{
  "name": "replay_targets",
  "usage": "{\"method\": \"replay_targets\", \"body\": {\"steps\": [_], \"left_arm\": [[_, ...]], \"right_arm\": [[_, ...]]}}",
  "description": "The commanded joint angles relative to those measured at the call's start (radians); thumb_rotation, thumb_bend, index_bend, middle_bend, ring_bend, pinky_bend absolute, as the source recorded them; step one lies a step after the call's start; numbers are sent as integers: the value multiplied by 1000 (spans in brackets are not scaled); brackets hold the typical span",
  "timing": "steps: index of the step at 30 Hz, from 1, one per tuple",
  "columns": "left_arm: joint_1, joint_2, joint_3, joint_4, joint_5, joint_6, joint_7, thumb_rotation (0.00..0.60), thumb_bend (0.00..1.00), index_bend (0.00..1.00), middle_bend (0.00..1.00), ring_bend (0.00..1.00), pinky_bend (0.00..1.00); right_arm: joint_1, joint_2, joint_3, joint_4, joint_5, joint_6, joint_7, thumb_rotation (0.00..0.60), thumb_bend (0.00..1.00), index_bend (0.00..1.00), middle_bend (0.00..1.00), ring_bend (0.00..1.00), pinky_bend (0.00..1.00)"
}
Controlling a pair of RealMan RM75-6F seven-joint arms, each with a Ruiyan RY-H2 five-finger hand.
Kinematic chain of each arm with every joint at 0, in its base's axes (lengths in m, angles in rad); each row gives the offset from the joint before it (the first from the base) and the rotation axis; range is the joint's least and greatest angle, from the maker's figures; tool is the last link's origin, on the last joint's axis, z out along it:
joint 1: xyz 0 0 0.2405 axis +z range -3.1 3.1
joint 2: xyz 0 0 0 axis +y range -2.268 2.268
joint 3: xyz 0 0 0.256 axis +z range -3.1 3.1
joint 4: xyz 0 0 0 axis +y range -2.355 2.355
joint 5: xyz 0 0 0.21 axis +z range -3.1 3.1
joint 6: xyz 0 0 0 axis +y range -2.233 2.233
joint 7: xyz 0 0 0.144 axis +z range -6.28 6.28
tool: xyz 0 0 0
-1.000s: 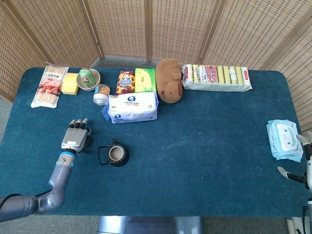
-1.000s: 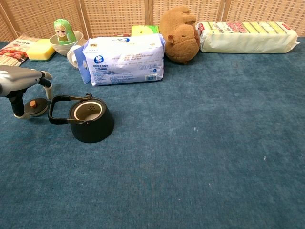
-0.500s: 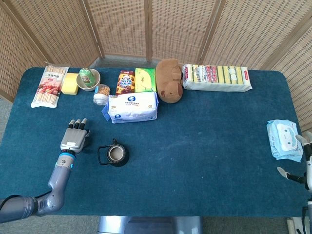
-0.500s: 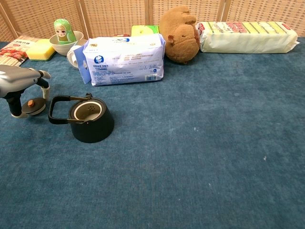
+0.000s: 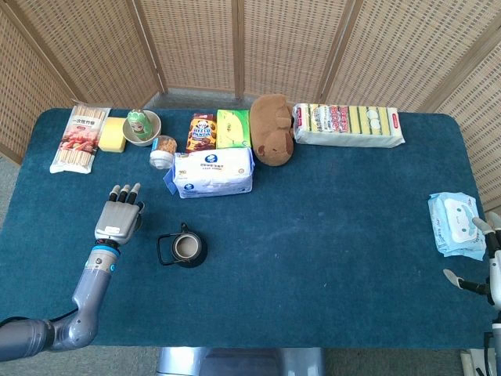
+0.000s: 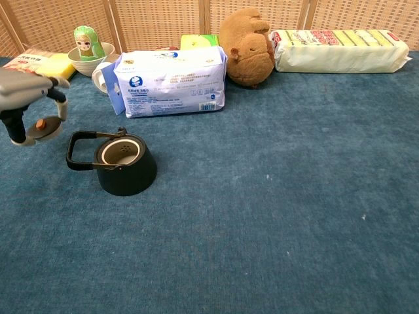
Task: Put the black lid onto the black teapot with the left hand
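The black teapot stands open-topped on the blue table, its hoop handle pointing toward the robot's left. My left hand hovers just left of the pot. It pinches the black lid with its small orange knob, lifted off the cloth and tilted. In the head view the hand hides the lid. My right hand sits at the table's far right edge, fingers apart and holding nothing.
A white tissue pack lies behind the pot. Along the back edge are a packet of bamboo skewers, a yellow sponge, a bowl with a green doll, snack boxes, a brown plush and a long packet. Wet wipes lie far right.
The left hand has raised the lid off the table, and it has drifted a little further left of the pot. The right hand has barely moved.
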State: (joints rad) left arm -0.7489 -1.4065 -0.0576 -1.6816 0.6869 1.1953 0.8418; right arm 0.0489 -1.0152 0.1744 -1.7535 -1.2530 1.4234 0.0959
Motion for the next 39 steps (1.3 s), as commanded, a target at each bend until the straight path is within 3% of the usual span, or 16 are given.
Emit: {"method": "replay_targets", "body": {"steps": [1,9,15,19,26,39], "left_arm": [[-3,31,-6,-37,37,15,4,600,263,408,0,0,47],[-48,87,-53,-132,117,29,37,600,263,407,0,0,48],[-117,88,-112,-218,47,25,123,600,263,408,0,0,47],[-161,66,-123,-257,0,23,186,600,263,408,0,0,47],[-222,23,-113,-312,-51,44,283,600,262,407,0,0,47],[-233,-47,-25,-328,-51,72,312,600,261,407,0,0,48]], "right_arm": [[1,-2,0,2,3,-3,-2,600,62,129,7,0,0],[8,-10,1,11,18,-14,-18,600,61,129,7,0,0],[11,-16,5,17,29,-17,-25,600,61,129,7,0,0],[13,-16,6,21,35,-23,-22,600,62,129,7,0,0],[13,-12,8,22,37,-24,-14,600,62,129,7,0,0],[8,-8,13,20,43,-15,-13,600,61,129,7,0,0]]}}
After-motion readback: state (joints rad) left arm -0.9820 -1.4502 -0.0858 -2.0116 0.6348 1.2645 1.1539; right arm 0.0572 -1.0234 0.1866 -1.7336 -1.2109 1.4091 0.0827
